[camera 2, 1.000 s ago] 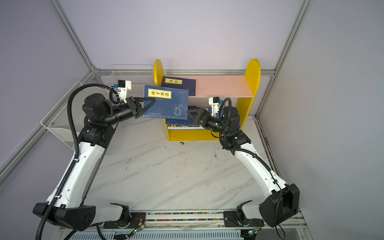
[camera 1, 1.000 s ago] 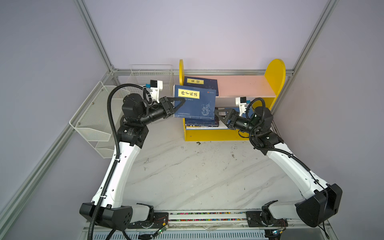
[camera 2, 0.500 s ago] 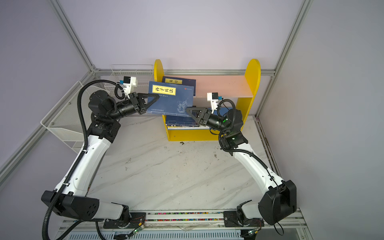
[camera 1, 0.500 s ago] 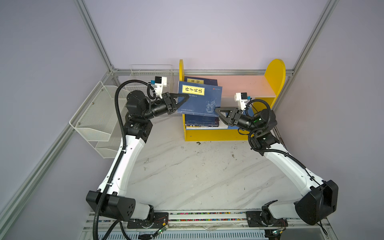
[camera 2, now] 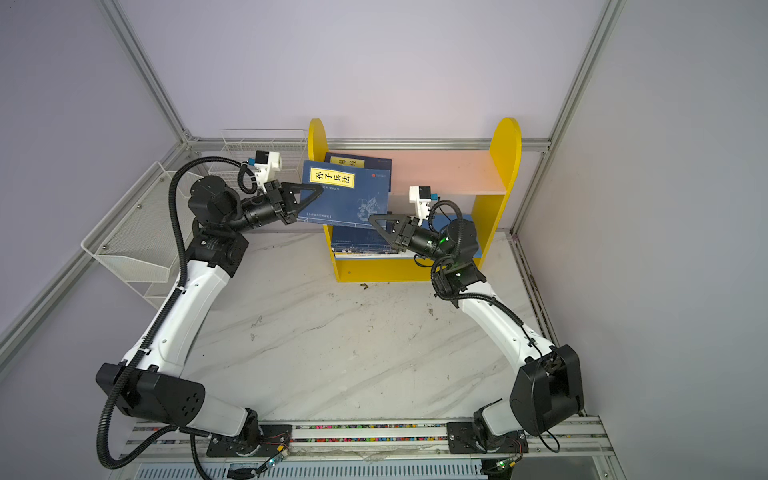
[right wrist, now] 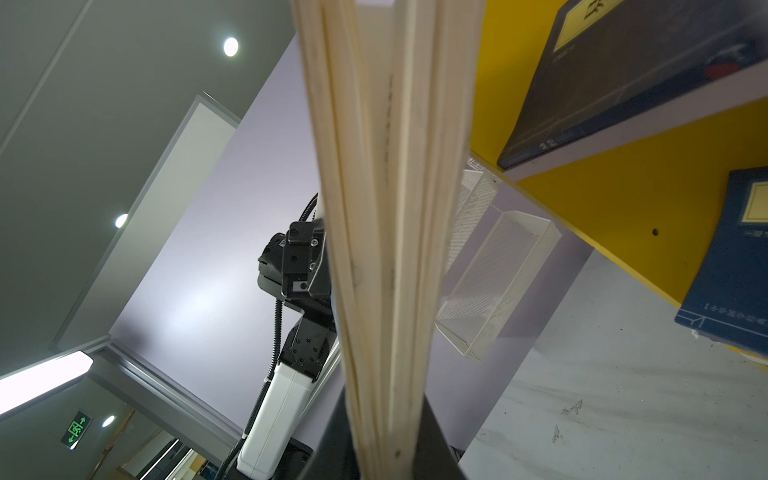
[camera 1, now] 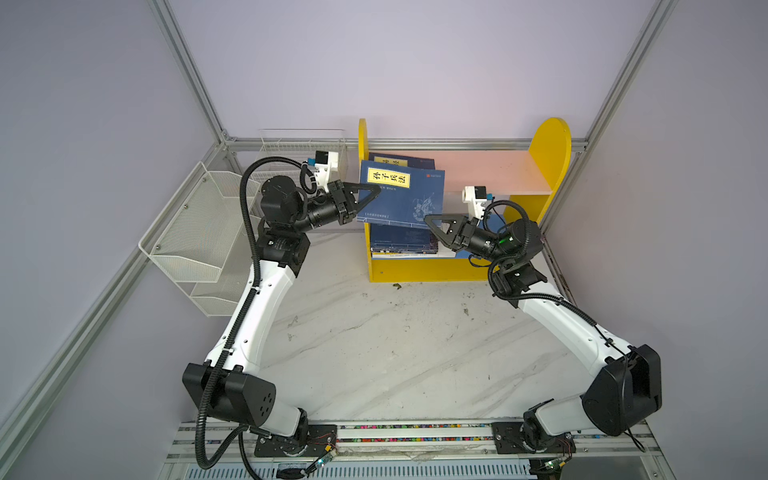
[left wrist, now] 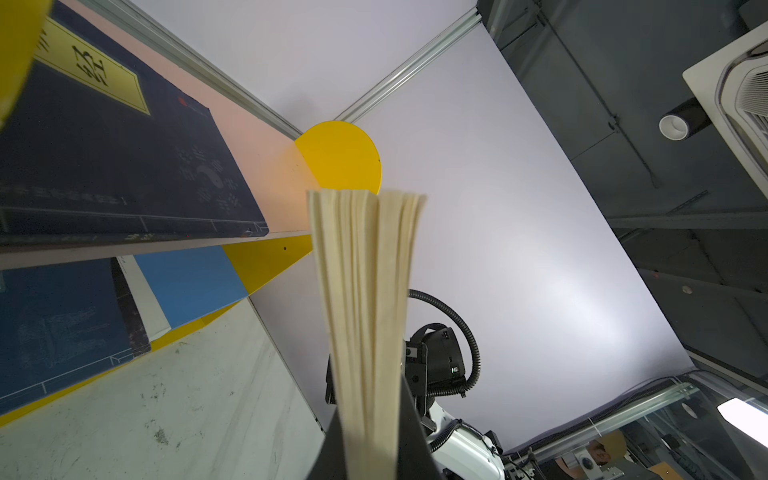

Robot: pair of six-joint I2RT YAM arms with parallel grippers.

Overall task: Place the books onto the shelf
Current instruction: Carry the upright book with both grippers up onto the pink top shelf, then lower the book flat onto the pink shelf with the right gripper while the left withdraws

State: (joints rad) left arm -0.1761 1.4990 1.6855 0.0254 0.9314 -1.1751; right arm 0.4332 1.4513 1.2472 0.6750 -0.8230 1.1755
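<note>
While both grippers pinch it, the navy book (camera 1: 409, 195) hangs in the air in front of the left half of the yellow shelf (camera 1: 555, 153), clear of both boards. Its cover slants up toward the robot with the yellow title label along the far edge, and the book is turned slightly clockwise in both top views. Its longer side appears to run left to right, though the tilt makes that hard to judge.

The left gripper (camera 1: 372, 191) comes in from the left and is closed on the book's left edge. In the left wrist view the cream page block (left wrist: 365, 291) rises straight out from between the dark fingers (left wrist: 413, 453). The right gripper (camera 1: 431, 219) reaches in from the right, its jaws nearly together on the near right corner — the right wrist view shows fanned pages (right wrist: 390, 208) squeezed between them.

1 other navy book (camera 1: 411, 160) lies flat at the left end of the pink upper board (camera 1: 490, 176), just on the far side of the held one. A stack of books (camera 1: 401, 243) lies flat on the blue lower board (left wrist: 191, 282), also at the left — directly below the held book.
</note>
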